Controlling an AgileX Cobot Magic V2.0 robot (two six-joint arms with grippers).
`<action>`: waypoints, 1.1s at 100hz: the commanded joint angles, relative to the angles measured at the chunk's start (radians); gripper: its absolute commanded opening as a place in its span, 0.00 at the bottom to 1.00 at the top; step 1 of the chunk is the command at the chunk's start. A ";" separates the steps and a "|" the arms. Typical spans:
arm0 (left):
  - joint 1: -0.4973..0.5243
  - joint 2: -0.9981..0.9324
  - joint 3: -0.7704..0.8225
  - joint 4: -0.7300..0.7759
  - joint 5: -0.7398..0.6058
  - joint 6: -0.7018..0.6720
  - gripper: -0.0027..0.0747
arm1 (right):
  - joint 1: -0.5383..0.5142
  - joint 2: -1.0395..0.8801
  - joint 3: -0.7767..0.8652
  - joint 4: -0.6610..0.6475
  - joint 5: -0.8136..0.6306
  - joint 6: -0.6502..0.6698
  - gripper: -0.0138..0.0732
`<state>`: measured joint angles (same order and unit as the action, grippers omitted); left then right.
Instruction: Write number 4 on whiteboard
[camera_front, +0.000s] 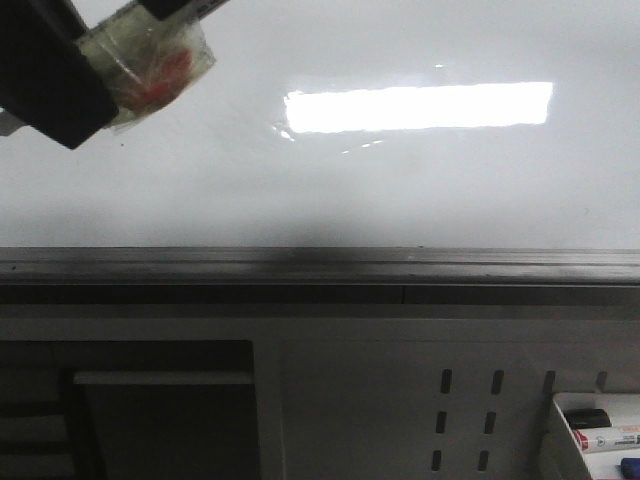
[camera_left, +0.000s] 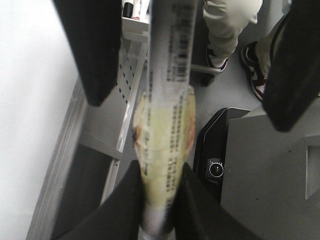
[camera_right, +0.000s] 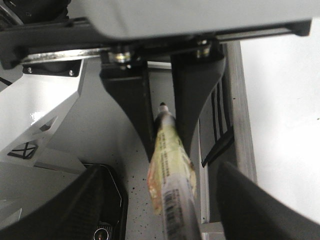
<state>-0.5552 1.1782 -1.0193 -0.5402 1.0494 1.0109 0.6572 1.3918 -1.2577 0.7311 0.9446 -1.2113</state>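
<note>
Across the top of the front view, the whiteboard (camera_front: 330, 190) filled the frame, glossy and white, with a bright rectangular glare high up and a dark grey ledge (camera_front: 320, 266) along its lower edge. In the upper left corner a marker (camera_front: 150, 62) hung before the board face, and whether its tip touched could not be told. The left pincer (camera_left: 161, 172) was clamped tight on that marker, fingers pressed to both sides of a yellowish, crinkled tape wrap (camera_left: 165, 140) with red-orange showing through. The right pincer (camera_right: 160, 172) stood wide, its fingers astride the barrel and apart from it. A barcode and lines of tiny print ran along the grey barrel, too blurred to read. Below the ledge, a grey slotted panel (camera_front: 400, 400); at its right, a tray (camera_front: 557, 432) holding pens (camera_front: 605, 438), their labels illegible.
</note>
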 joint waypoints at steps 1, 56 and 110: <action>-0.008 -0.018 -0.035 -0.028 -0.034 0.001 0.01 | 0.002 -0.014 -0.045 0.052 -0.016 -0.016 0.61; -0.008 -0.018 -0.035 -0.025 -0.051 0.002 0.01 | 0.002 0.005 -0.055 0.025 0.018 -0.016 0.52; -0.008 -0.018 -0.035 -0.012 -0.065 0.002 0.32 | 0.002 0.005 -0.055 0.025 0.007 -0.016 0.08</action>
<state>-0.5589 1.1782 -1.0193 -0.5211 1.0386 1.0310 0.6572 1.4253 -1.2794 0.7116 0.9611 -1.2203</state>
